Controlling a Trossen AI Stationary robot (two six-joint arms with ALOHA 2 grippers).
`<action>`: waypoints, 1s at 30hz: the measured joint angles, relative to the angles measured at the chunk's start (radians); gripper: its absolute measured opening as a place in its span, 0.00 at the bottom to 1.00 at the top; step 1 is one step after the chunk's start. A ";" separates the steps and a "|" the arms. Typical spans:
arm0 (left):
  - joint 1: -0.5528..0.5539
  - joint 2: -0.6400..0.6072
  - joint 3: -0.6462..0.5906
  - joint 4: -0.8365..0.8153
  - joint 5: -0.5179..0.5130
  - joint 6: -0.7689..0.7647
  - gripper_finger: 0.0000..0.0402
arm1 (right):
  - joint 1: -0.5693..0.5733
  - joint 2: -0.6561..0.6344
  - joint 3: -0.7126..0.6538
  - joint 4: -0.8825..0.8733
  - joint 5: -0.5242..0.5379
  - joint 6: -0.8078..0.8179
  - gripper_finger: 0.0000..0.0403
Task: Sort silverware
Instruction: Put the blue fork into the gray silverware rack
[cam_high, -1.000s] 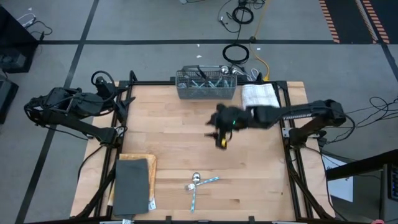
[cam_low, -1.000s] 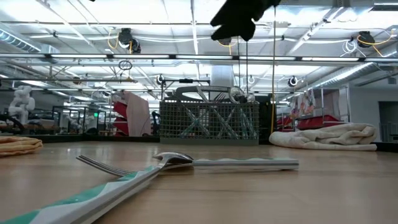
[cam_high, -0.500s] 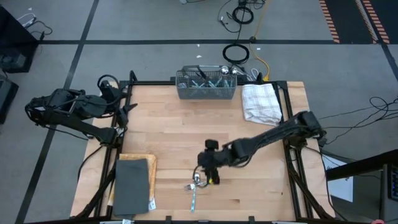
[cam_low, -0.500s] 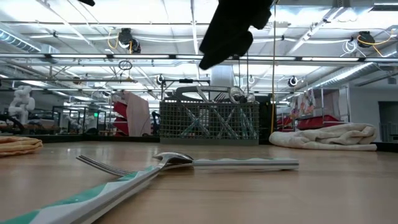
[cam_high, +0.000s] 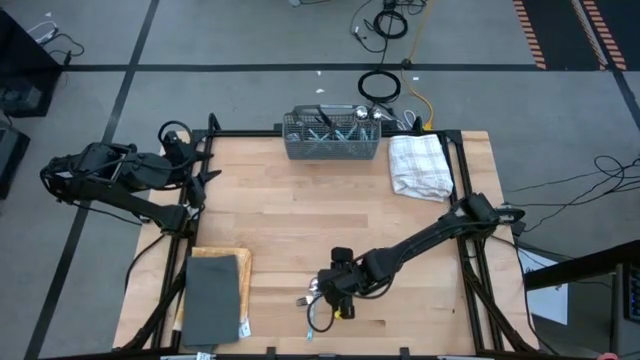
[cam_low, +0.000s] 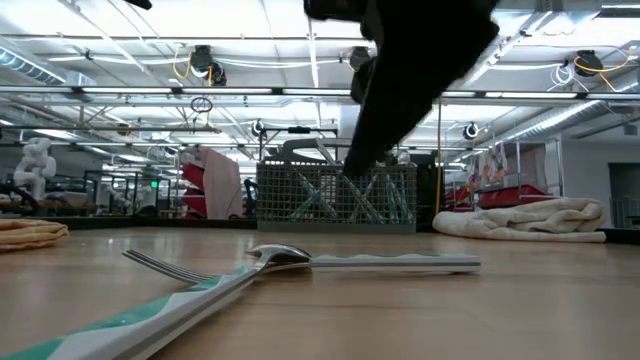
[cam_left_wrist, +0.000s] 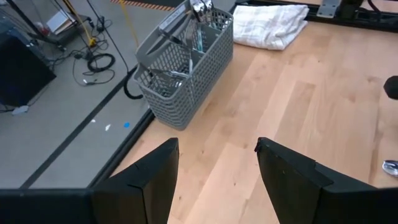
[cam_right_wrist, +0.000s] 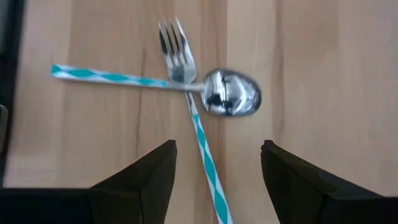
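Waiting with fingers apart at the table's left edge, the left gripper (cam_high: 205, 172) idles while the right gripper (cam_high: 322, 297), having swung down from mid-table, hovers open-jawed over the crossed fork (cam_right_wrist: 176, 53) and spoon (cam_right_wrist: 231, 92), poised to pick.

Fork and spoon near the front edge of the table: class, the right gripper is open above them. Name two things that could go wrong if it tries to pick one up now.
1. The fork and spoon lie crossed, so the open right gripper might close on both, or nudge one while taking the other.
2. Both lie flat on the table; the fingers may slip off a thin handle.
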 joint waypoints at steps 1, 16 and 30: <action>0.000 0.000 0.000 0.000 0.000 0.000 0.56 | 0.003 0.007 0.000 -0.002 0.000 0.000 0.55; 0.000 0.000 0.000 -0.019 0.001 0.000 0.56 | 0.016 0.152 0.009 -0.090 -0.025 0.057 0.49; 0.000 0.000 0.000 -0.023 0.000 0.001 0.56 | 0.001 0.176 0.026 -0.165 -0.042 0.213 0.02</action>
